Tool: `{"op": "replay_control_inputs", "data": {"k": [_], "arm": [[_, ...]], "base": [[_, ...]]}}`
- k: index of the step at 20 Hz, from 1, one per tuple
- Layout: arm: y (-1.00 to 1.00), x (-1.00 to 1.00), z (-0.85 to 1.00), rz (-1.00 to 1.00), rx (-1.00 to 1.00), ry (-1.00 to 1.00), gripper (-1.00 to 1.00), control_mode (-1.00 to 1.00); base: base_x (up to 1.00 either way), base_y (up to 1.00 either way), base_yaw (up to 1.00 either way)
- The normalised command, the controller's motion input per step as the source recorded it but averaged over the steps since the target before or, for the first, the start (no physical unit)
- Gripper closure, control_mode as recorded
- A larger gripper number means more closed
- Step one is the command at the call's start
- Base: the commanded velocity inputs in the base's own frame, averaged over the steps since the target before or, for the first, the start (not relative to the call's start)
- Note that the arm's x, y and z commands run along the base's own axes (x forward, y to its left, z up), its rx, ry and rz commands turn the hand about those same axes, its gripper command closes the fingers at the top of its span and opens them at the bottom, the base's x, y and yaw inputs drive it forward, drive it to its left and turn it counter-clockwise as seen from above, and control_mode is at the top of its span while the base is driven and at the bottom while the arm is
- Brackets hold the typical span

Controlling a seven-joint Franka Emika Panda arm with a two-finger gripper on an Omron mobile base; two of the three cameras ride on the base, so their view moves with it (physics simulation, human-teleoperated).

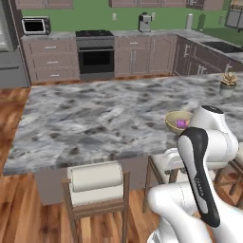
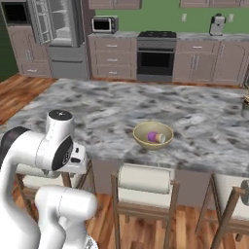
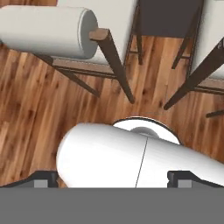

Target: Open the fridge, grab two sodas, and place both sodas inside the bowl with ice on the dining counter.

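Arm folded low, open jaws facing the floor (image 3: 52,109).

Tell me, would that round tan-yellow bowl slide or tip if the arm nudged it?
The round tan-yellow bowl would probably slide rather than tip: it sits low and wide on the smooth marbled stone counter. The purple can lying inside might roll about.

I see the tan bowl (image 2: 152,135) upright on the marbled counter (image 2: 107,112) near its stool-side edge, a purple soda (image 2: 154,137) lying inside. The grey fridge (image 2: 61,36) stands open behind.
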Motion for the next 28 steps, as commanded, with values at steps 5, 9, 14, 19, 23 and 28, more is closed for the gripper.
{"op": "replay_control_inputs", "data": {"k": [5,9,14,19,23,28], "arm": [[0.0,0.0,0.0,0.0,0.0,0.0,-1.0,1.0],[0.0,0.0,0.0,0.0,0.0,0.0,-1.0,1.0],[0.0,0.0,0.0,0.0,0.0,0.0,-1.0,1.0],[0.0,0.0,0.0,0.0,0.0,0.0,-1.0,1.0],[0.0,0.0,0.0,0.0,0.0,0.0,-1.0,1.0],[0.0,0.0,0.0,0.0,0.0,0.0,-1.0,1.0]], "base": [[-0.26,1.0,-0.05],[-0.26,1.0,-0.06],[-0.26,1.0,-0.07],[-0.2,1.0,-0.07],[-0.16,1.0,-0.07],[-0.04,0.98,-0.05]]}}
